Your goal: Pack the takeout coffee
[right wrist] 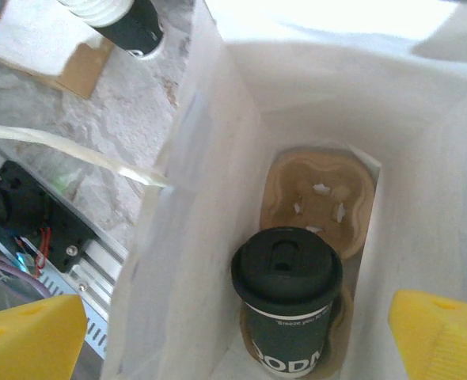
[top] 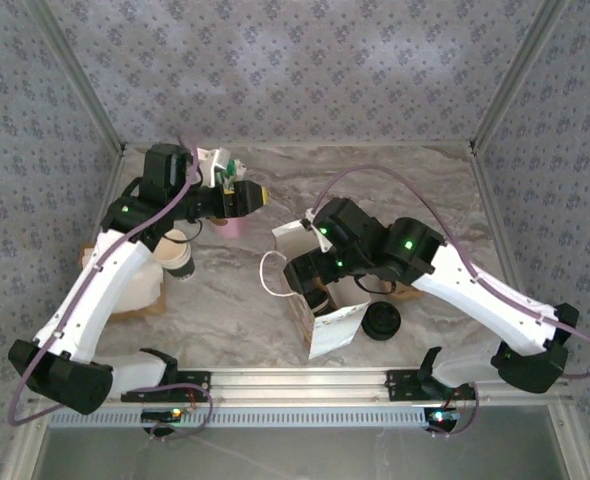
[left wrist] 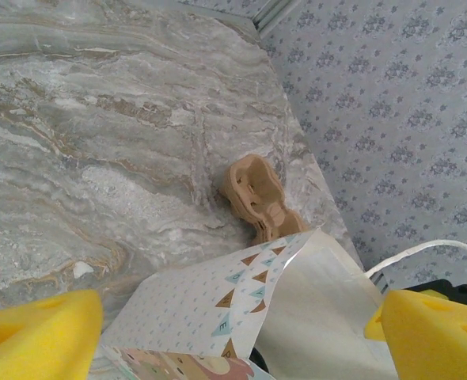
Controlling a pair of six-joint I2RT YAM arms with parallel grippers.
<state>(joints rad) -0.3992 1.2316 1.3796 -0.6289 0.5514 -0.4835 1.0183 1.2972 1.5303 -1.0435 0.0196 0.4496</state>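
Note:
The takeout coffee (right wrist: 287, 297), a dark printed paper cup with a round black lid, stands upright in a brown cardboard carrier (right wrist: 320, 198) at the bottom of the white paper bag (right wrist: 194, 261). My right gripper (right wrist: 235, 336) hangs over the bag's mouth, its yellow pads (right wrist: 32, 336) spread wide and open, clear of the cup. The bag (top: 327, 325) stands in front of the right arm. My left gripper (top: 258, 197) is open too, off the bag's far left corner. The bag's bunting-patterned side (left wrist: 210, 305) shows between its pads (left wrist: 431, 332) without touching them.
Stacked lidless cups (top: 178, 256) stand beside a cardboard piece (top: 140, 300) by the left arm. A loose black lid lies right of the bag. Spare brown carriers (left wrist: 257, 194) lie past the bag. A pink thing (top: 233, 226) sits under the left gripper. Patterned walls enclose the table.

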